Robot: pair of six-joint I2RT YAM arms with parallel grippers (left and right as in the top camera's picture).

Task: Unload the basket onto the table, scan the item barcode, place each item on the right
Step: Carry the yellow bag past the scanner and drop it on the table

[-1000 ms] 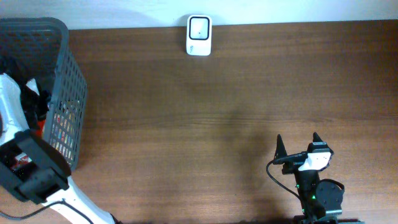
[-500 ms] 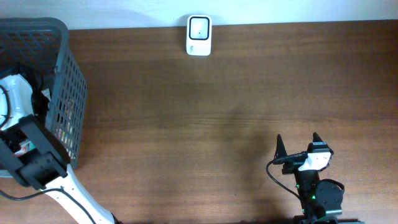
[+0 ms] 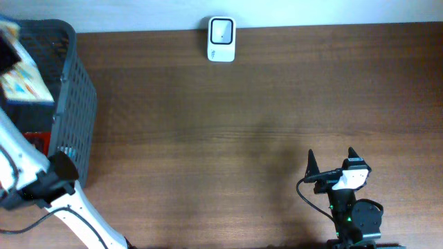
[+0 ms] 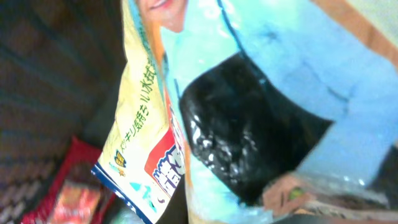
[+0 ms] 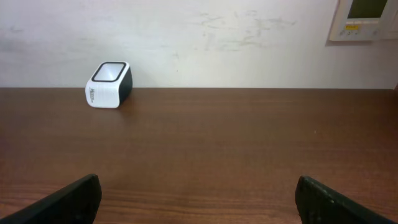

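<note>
Above the grey mesh basket (image 3: 77,104), the left gripper (image 3: 8,48) has pinched and raised a glossy blue-and-yellow packet (image 3: 28,86) for scanning; the right gripper (image 3: 331,159) stands spread.

The right claw's (image 5: 200,200) dark fingertips (image 5: 69,200) stood wide apart above the brown table (image 5: 224,146), with a small white scanner (image 5: 108,84) far back beside the pale wall (image 5: 217,43).

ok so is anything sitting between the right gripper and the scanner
No, just bare table from the right gripper to the white scanner; the overhead and right wrist views both show it.
</note>
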